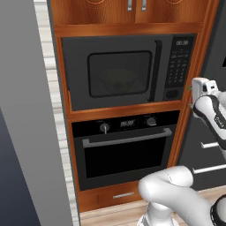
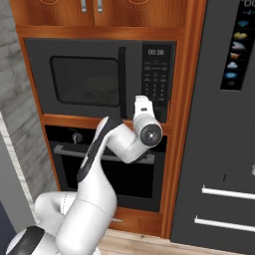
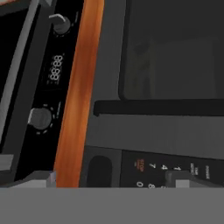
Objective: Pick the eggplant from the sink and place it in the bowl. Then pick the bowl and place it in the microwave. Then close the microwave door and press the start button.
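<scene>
The microwave door [image 1: 112,73] looks matt grey with a dark glassy window, framed by glossy orange-brown wood cabinetry [image 1: 128,29].

Not much in the hand's way up at the keypad, honestly

The wide dark grey microwave door [image 1: 112,73] sits shut and flush, so only its vertical black bar handle [image 1: 155,70] sticks out, just beside the hand's path toward the black right-hand keypad panel [image 2: 156,79]. Open air between the hand and that panel. The orange-brown wooden cabinet frame [image 2: 187,114] hems the panel in on its far side, and the black oven's [image 1: 126,148] grey horizontal handle [image 1: 128,138] juts out lower down.
</scene>
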Controlling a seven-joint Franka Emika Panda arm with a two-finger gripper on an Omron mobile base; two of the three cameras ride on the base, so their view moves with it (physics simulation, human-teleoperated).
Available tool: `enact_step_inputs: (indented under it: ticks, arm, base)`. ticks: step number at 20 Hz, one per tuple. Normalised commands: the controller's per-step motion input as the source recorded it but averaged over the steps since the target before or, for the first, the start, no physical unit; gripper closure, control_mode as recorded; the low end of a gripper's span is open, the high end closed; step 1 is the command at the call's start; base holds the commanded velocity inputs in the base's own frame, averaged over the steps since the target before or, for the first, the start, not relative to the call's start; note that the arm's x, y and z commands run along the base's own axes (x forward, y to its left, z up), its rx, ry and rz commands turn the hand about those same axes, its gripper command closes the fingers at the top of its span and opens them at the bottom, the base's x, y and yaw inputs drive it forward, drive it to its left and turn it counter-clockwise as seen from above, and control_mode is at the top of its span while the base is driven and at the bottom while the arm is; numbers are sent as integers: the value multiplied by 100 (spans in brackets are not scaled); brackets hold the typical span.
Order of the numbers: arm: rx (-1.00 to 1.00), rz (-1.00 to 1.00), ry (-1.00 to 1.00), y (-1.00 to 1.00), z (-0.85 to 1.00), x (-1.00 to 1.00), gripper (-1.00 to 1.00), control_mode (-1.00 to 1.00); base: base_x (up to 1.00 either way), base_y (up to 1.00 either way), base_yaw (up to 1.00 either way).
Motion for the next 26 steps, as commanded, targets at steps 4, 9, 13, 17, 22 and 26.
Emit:
enact_step_inputs:
  ticks: [4,9,13,17,22,26]
  arm:
    - [0,0,-16,-21,2,21,-100,-100]
    - [0,0,-1,0,25,25,100,-100]
    - [4,0,0,-10,31,18,100,-100]
    - [4,-1,0,-11,6,22,100,-100]
    - [4,0,-2,-5,0,38,100,-100]
    - [3,0,-1,-8,0,53,100,-100]
  base:
    - [0,0,0]
    - [0,0,0]
    - [0,0,0]
    - [0,0,0]
    - [0,0,0]
    - [0,0,0]
